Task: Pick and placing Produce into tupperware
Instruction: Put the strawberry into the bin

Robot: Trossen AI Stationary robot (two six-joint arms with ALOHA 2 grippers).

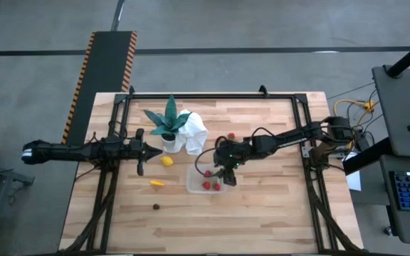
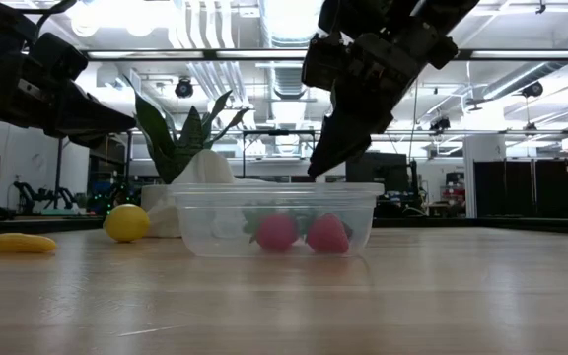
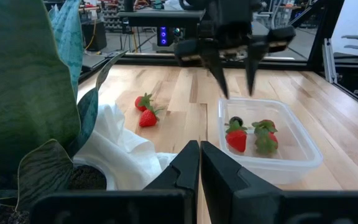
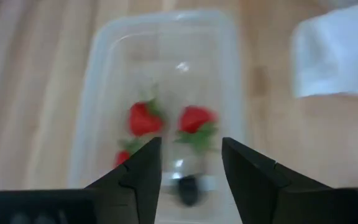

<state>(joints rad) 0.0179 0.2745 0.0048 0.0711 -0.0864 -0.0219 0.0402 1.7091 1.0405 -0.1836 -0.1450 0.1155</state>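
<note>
The right end effector (image 3: 235,93) hangs spread and empty over the tupperware (image 1: 191,182), which seemingly holds three strawberries and a dark berry. Next: fetch the two strawberries (image 3: 145,109) near the cloth.

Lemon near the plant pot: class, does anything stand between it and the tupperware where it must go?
Nothing visible does. The lemon lies on bare wood just left of the tupperware. The cloth and plant sit behind that path. The open right claw hovers over the tupperware; the shut left claw waits beside the plant.
</note>
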